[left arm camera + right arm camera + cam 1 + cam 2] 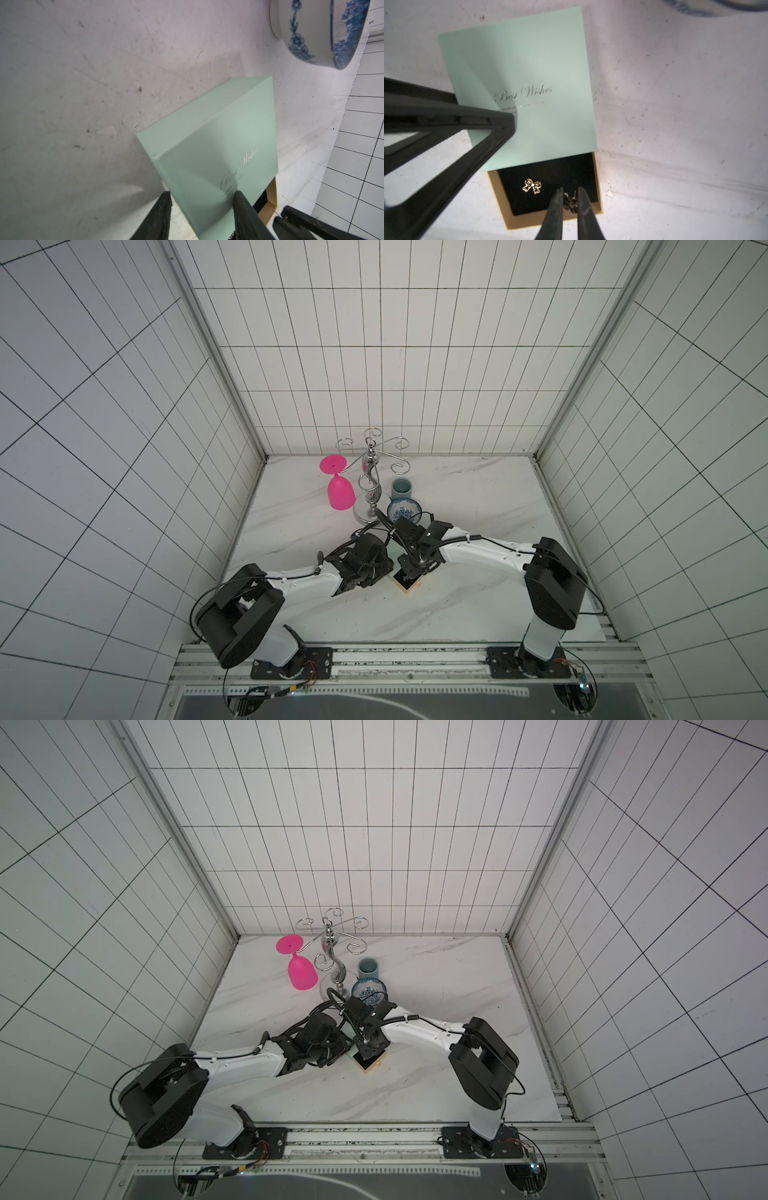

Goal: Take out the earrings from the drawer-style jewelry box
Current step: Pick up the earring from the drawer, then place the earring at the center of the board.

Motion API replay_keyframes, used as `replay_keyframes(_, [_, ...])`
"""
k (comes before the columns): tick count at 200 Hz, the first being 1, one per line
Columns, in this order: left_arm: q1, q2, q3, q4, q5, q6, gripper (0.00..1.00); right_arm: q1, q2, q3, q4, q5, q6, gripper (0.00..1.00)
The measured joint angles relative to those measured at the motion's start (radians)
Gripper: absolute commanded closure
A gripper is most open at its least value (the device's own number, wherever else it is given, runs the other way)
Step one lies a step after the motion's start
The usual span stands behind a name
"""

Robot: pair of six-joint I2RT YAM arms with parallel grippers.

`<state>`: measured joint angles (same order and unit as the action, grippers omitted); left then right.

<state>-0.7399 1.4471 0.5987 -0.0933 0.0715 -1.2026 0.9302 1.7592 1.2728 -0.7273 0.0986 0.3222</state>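
L claw (200, 195) clamps the box (517, 83); R claw (570, 192) nips one earring (570, 200) at drawer's 5 o'clock (other untouched). Next: lift straight up.

Bow earrings (532, 186) in open mint box (527, 83)

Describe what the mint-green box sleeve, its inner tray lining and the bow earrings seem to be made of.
Box sleeve: likely matte card, with crisp folded edges and foil script. Tray lining: probably black velvet or foam, showing no shine. Bow earring: seemingly gold-toned metal, glinting.
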Motion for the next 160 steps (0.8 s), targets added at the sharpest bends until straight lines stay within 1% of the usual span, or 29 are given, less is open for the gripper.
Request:
replay_keyframes(34, [0.0, 0.0, 0.0, 0.0, 0.0, 0.0, 0.52, -0.043, -0.065, 0.0, -0.015, -0.002, 0.005, 0.86])
replay_keyframes(69, [0.0, 0.0, 0.002, -0.002, 0.0, 0.001, 0.52, -0.132, -0.105, -0.01, 0.0, -0.003, -0.002, 0.86])
replay_keyframes(119, [-0.001, 0.0, 0.006, -0.011, 0.0, 0.007, 0.52, -0.278, -0.132, -0.153, 0.057, 0.009, -0.039, 0.86])
replay_keyframes(138, [-0.001, 0.0, 0.008, -0.016, 0.0, 0.007, 0.52, -0.315, -0.132, -0.188, 0.068, 0.024, -0.052, 0.85])
replay_keyframes(160, [-0.001, 0.0, 0.009, -0.018, 0.0, 0.008, 0.52, -0.335, -0.13, -0.208, 0.078, 0.035, -0.062, 0.85])
